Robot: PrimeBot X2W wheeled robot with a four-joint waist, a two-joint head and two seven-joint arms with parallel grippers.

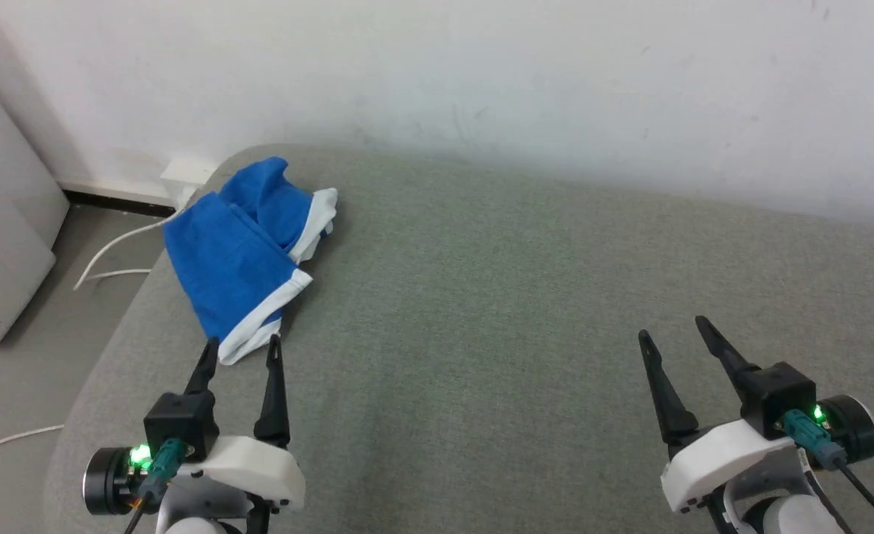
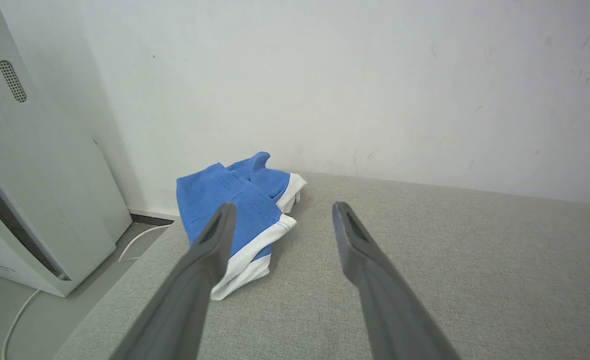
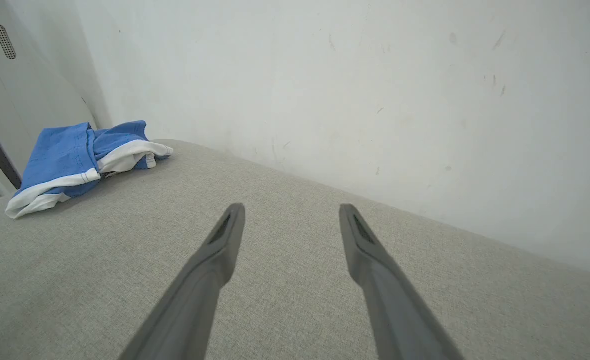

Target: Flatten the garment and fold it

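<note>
The garment [image 1: 240, 252] is seen bunched at ten o'clock on the bench [image 1: 518, 334]. The left gripper [image 1: 243, 340] and right gripper [image 1: 671, 326] are held spread, empty.

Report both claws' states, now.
Left claw: open, holding nothing, tips near the white hem of the blue shorts.
Right claw: open, holding nothing, over the grey cushion.

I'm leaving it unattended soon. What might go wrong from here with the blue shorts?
1. The shorts lie bunched by the left edge of the grey pad; a sideways tug may drop them onto the floor.
2. Layers overlap, so the open left gripper may pinch several at once.
3. The open right gripper sits far off and may have to reach across.
</note>
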